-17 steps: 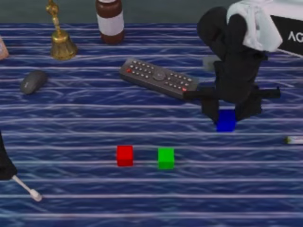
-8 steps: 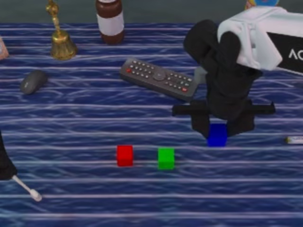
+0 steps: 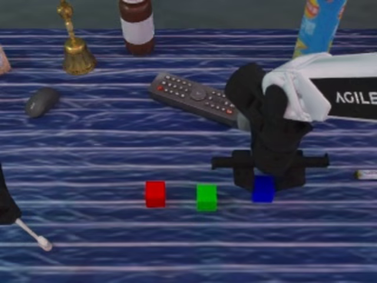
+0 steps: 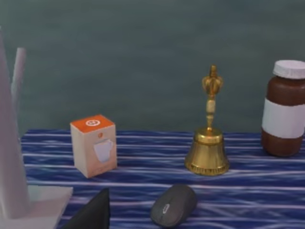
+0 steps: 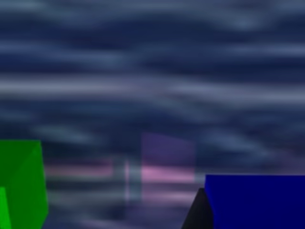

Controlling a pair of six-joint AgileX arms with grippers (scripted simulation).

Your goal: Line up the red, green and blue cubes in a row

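The right arm's end effector (image 3: 263, 184) has swung down and toward the top view's left over the last second, carrying the blue cube (image 3: 263, 188) away from the remote control (image 3: 197, 97) and out of the middle of the table (image 3: 88, 153) into the lower band where the other two sit. That is the big change: the blue cube now hangs nearly level with the green cube (image 3: 206, 197) and the red cube (image 3: 155, 194), just beside the green one on its right with a gap much like the one between red and green. So the row reads red, green, blue from left to right, and the task looks close to finished; what remains, by my reading, is setting the blue cube down flush and letting go. The cube sits right under the end effector, tucked between its dark fingers with only its lower part showing below them, so the fingers look closed on it. In the right wrist view the blue cube (image 5: 255, 200) fills the near corner against a dark finger, with the green cube (image 5: 21, 183) off to the side, apart from it. Whether the blue cube already touches the table I cannot tell. The left arm's end effector (image 3: 7, 206) is parked at the table's left edge, and a dark finger of it shows in the left wrist view.
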